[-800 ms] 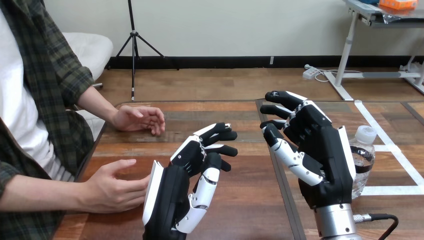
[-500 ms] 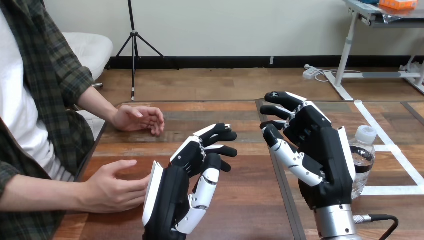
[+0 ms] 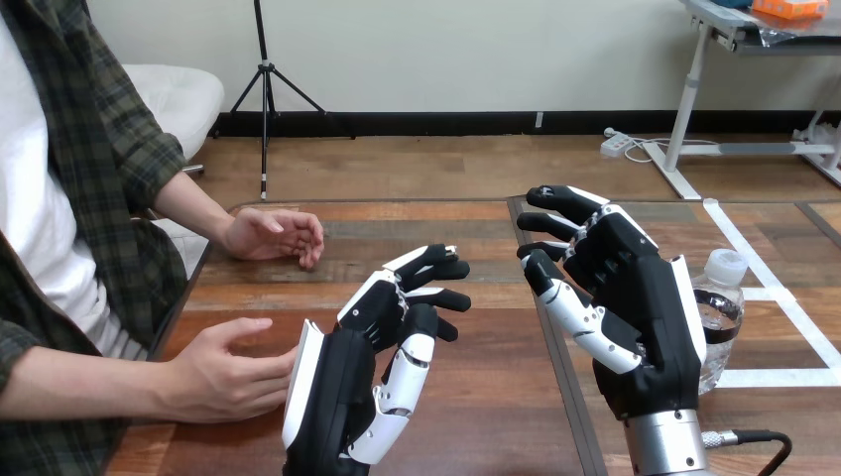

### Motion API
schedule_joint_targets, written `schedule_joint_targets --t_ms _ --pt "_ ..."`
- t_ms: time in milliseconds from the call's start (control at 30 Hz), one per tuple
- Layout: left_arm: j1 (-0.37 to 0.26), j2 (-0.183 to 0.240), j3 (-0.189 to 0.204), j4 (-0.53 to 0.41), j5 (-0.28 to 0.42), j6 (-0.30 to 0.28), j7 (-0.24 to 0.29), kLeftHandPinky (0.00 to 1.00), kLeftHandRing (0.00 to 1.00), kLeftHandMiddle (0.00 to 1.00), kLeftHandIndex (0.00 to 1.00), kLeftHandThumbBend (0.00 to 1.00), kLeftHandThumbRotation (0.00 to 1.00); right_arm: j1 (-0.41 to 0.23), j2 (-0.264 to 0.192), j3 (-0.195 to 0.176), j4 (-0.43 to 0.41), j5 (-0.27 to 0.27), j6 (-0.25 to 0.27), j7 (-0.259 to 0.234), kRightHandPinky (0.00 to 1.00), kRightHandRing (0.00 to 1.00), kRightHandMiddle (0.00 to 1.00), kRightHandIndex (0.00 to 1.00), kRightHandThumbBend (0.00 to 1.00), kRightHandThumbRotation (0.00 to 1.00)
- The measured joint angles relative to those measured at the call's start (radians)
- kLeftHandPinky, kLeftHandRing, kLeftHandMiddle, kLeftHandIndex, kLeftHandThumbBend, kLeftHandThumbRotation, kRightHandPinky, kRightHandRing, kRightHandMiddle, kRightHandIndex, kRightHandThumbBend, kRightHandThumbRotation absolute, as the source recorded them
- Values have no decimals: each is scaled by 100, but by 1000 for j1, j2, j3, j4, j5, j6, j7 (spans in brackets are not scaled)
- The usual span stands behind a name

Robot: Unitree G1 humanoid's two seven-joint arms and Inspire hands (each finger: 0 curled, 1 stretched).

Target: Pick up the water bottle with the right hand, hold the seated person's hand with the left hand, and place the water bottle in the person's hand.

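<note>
L hand (image 3: 342,387) fingers loosely bent, empty; its white back is just beside person's near hand (image 3: 223,375). R hand (image 3: 645,307) fingers spread, relaxed, empty, partly blocking the water bottle (image 3: 720,315), which stands upright w/ white cap just beyond it. Person's far hand (image 3: 273,235) rests on wooden table (image 3: 486,416).

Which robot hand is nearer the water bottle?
Right. The right hand is just beside the water bottle, partly covering it; the left hand is farther away, to the left of the right hand.
</note>
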State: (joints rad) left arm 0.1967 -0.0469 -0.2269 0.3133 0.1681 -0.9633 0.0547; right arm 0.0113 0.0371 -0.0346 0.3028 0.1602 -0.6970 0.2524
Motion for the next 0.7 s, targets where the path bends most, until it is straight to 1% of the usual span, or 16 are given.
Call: schedule_joint_targets --t_ms 167,400,500,700 --pt "0 0 0 0 0 -1 0 51 64 73 76 16 75 1 0 -1 0 -1 -21 -1 61 72 77 70 60 22" --pt "0 0 0 0 0 -1 0 51 64 73 76 17 75 1 -2 -4 -4 0 -78 -4 64 74 79 72 61 20" --pt "0 0 0 0 0 -1 0 51 64 73 76 17 75 1 -3 -6 -4 -1 -111 -4 64 74 79 73 63 18" --pt "1 0 0 0 0 -1 0 51 64 73 75 18 76 -3 -6 -21 -4 -5 -199 -11 62 72 78 72 66 17"
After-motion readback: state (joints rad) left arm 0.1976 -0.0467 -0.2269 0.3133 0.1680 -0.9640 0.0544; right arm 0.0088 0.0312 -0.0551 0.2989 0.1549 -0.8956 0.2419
